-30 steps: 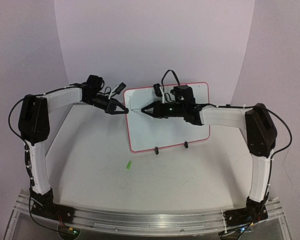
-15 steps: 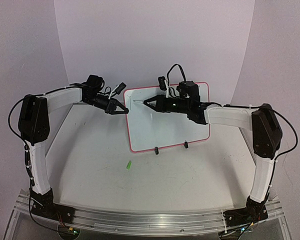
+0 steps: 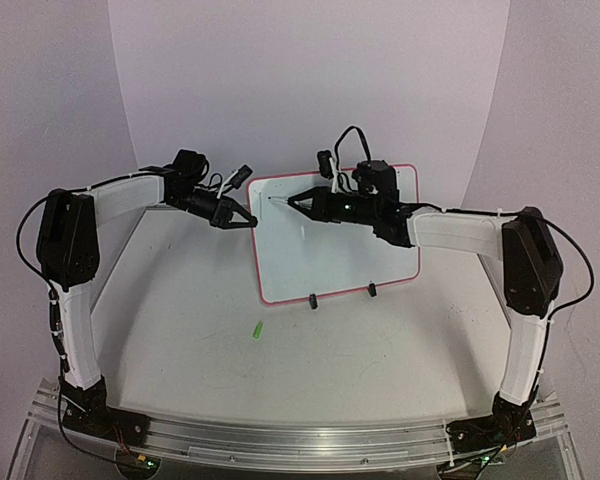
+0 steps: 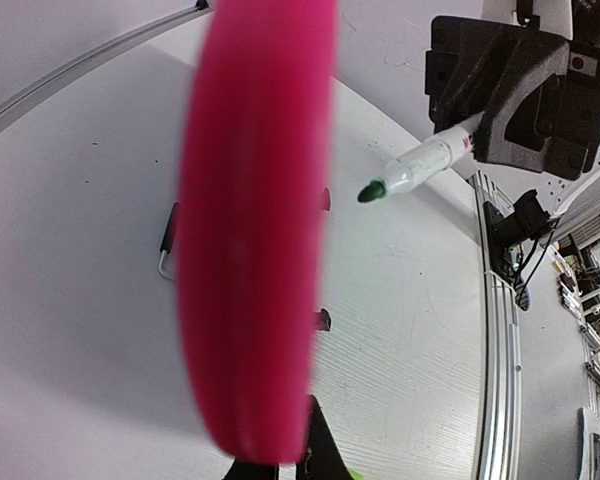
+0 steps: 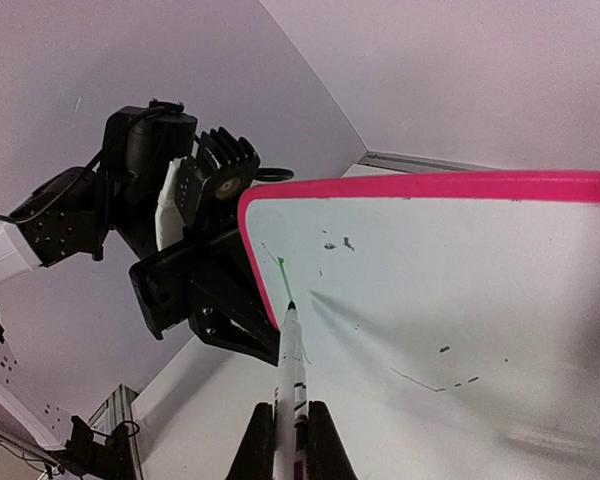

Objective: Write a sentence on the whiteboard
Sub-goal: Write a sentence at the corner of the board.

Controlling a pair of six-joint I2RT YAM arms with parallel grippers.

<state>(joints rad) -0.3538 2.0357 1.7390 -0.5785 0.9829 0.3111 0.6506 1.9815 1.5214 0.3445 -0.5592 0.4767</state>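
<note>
Clamping whiteboard (image 3: 330,258) edge, left hand (image 3: 246,220); right hand (image 5: 290,410) clamped on marker (image 5: 291,360); green cap (image 3: 257,329) nearby

On the table (image 3: 180,300), toward the back and a little right of the middle: board (image 3: 345,265), with two feet (image 3: 312,298) at its near edge. At the board's left edge, reaching in from the left: left gripper (image 3: 248,221), tips together right at the rim; touching or just short of it, unclear. Over the board's far left part, reaching in from the right: right gripper (image 3: 295,205), clamped around a marker (image 3: 278,203), its tip pointing left, on or just above the surface near the far left corner. On the table in front of the board's near left corner, apart from it: cap (image 3: 257,329).
</note>
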